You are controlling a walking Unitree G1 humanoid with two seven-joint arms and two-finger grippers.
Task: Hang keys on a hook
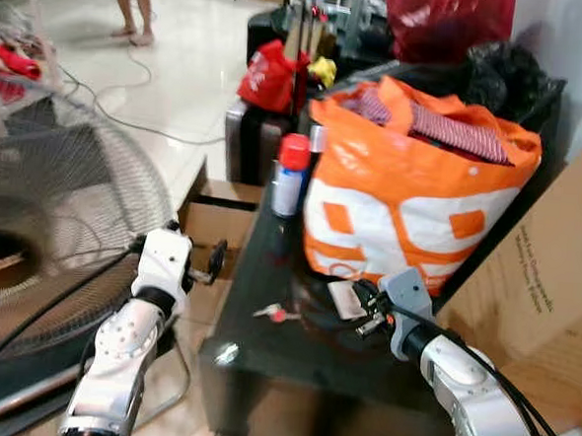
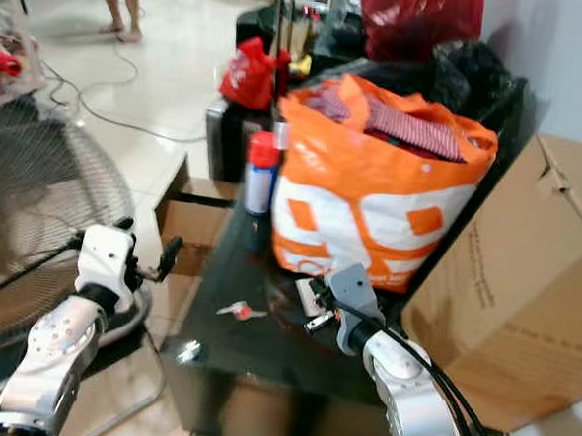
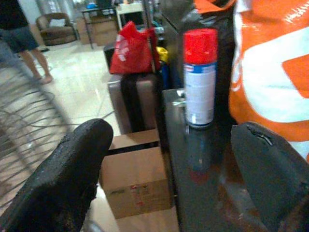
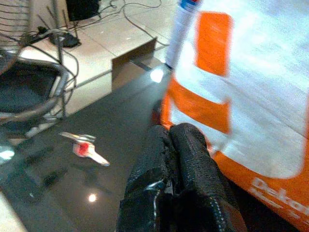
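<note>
the keys (image 2: pixel 241 311) lie flat on the dark glossy table (image 2: pixel 263 350), well in front of the orange bag (image 2: pixel 371 203) and near the table's front edge. their long axis runs roughly along that edge, the red-tagged end toward the bag's side. the right gripper (image 4: pixel 181 145), fingers pressed together and empty, hovers beside the bag; the left gripper (image 1: pixel 212 263), fingers apart, hangs off the table's left side. a flat key on slick glass may skid off the edge if nudged. no hook is visible.
</note>
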